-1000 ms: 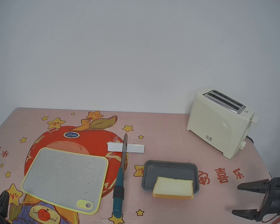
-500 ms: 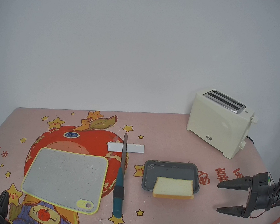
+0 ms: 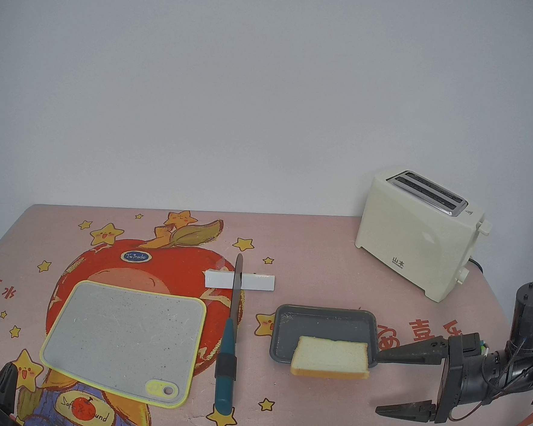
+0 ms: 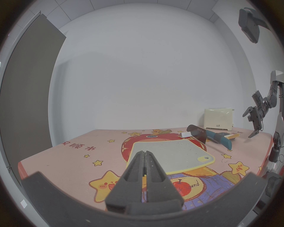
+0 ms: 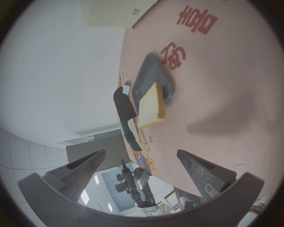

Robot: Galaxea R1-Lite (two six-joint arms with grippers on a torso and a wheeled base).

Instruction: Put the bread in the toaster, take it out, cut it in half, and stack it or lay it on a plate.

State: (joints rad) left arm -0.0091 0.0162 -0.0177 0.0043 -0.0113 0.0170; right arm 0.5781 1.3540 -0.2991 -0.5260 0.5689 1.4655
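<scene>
Whole bread slice (image 3: 331, 355), white w/ tan crust, overhangs grey tray (image 3: 322, 321).

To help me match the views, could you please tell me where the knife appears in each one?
Head view: knife between cutting board and tray.
Left wrist view: knife just beyond the cutting board.
Right wrist view: knife beside the tray.
Shared landmark: cream toaster.

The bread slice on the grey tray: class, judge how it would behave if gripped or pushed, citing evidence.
The bread slice looks pale and spongy, so it would probably dent under a firm pinch. It overhangs the near rim of the grey tray, so a push could tip it off. The open right gripper should close gently.
</scene>
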